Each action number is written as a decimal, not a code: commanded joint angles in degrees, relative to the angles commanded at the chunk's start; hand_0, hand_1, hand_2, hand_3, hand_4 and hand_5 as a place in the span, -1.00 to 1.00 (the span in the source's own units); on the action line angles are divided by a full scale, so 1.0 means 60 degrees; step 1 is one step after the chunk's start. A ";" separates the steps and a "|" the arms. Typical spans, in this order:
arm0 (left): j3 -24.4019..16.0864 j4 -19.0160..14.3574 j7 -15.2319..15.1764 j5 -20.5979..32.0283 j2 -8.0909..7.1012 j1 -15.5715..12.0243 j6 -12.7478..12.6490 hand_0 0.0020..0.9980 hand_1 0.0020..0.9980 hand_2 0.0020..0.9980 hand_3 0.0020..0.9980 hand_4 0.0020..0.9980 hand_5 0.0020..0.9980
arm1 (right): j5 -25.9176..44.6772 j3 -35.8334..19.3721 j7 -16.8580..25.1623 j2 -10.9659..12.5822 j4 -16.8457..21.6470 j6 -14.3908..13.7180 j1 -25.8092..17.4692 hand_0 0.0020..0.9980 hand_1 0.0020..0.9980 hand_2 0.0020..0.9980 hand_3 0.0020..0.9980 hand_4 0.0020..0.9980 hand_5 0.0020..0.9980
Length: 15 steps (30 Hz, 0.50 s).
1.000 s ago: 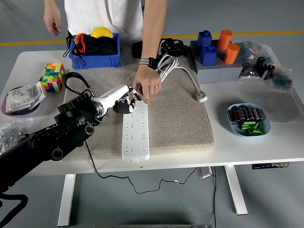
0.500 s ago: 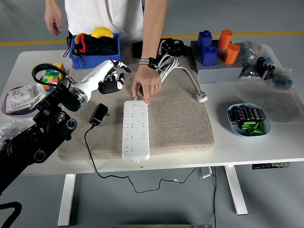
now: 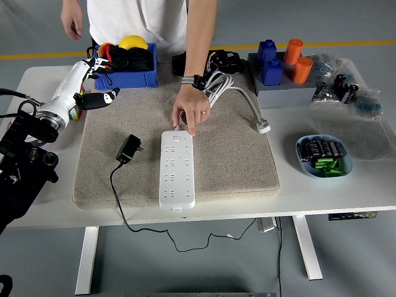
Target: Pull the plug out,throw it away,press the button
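Since half a second ago the left hand (image 3: 93, 79) has swung up and away to the far left, off the strip; it now hangs over the mat's (image 3: 235, 154) far-left corner, just near the blue bin (image 3: 124, 79). Its fingers are spread and hold nothing. The plug (image 3: 130, 149), a black adapter, lies where it did, free on the mat just left of the strip's far end, its cord trailing over the table's (image 3: 371, 179) near edge. The strip (image 3: 176, 168) lies lengthwise near the mat's middle, all its sockets bare. A person's hand (image 3: 192, 111) stays pressed on the strip's far end, fingertips at its edge. A cube (image 3: 75, 106) shows partly behind the robot's wrist.
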<state>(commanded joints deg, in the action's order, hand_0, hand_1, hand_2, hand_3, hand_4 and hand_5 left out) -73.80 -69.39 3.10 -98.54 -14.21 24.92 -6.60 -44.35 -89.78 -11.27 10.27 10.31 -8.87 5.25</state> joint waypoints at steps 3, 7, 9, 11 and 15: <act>-0.0347 -0.0054 -0.0073 -0.0059 -0.0014 -0.0192 -0.0061 0.73 0.76 0.58 0.58 0.43 -0.72 | -0.0027 0.0007 -0.0018 0.0014 0.0000 0.0007 0.0030 0.48 0.32 0.29 0.23 0.32 -0.04; -0.0881 -0.0098 -0.0094 -0.0182 -0.0080 -0.0469 -0.0090 0.76 0.81 0.64 0.65 0.46 -0.58 | -0.0040 0.0067 -0.0001 0.0078 0.0000 -0.0023 0.0139 0.48 0.32 0.29 0.23 0.32 -0.04; -0.1147 -0.0088 -0.0074 -0.0257 -0.0124 -0.0601 -0.0080 0.76 0.81 0.64 0.65 0.46 -0.58 | -0.0049 0.0106 -0.0005 0.0101 0.0000 -0.0027 0.0189 0.48 0.32 0.29 0.23 0.32 -0.04; -0.1355 -0.0067 -0.0051 -0.0318 -0.0163 -0.0689 -0.0065 0.76 0.81 0.64 0.65 0.46 -0.58 | -0.0051 0.0115 -0.0001 0.0119 0.0000 -0.0037 0.0199 0.48 0.32 0.29 0.23 0.32 -0.04; -0.1777 -0.0039 -0.0005 -0.0380 -0.0224 -0.0897 -0.0014 0.83 0.89 0.74 0.73 0.56 -0.15 | -0.0112 0.0060 -0.0069 0.0141 0.0000 -0.0033 0.0176 0.48 0.32 0.29 0.23 0.32 -0.04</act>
<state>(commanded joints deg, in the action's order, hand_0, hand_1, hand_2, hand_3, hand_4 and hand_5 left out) -84.46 -69.63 3.07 -100.82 -15.55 19.54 -6.68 -45.02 -89.41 -11.68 11.12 10.31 -9.07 6.30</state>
